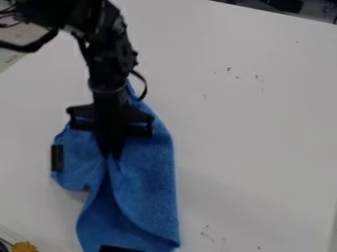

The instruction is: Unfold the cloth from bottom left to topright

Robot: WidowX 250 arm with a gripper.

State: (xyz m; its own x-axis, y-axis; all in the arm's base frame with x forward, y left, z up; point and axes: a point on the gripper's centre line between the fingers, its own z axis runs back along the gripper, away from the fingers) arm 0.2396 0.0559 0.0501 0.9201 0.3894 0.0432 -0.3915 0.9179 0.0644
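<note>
Blue cloth [148, 187] lies in a long, gathered heap on the white table [256, 123], in the lower left of the view, running from beside the arm's lower joints down to the bottom edge. The black robot arm [109, 59] comes in from the upper left and hangs over it, with the gripper [111, 156] at the cloth's upper middle. Its 2 fingertips sit close together, and creases run up to meet them, so it appears to be pinching a bit of the fabric.

As for progress, I'd call this an early or middle stage: a hold seems to be made, but the unfolding has plainly not been finished. The cloth is narrow and doubled over, with 1 deep fold running down from the pinch and a flap slanting toward the lower right corner. 1 black patch [57, 158] shows at its left edge and 1 black strip [119, 249] at the bottom edge. No part of the cloth reaches the table's upper right area.

What is left, judging from the task, is to carry the held part toward the upper right, let the fold open out and lay the fabric flat before letting go. A pinch that catches 2 layers could drag the whole cloth along rather than open it.
</note>
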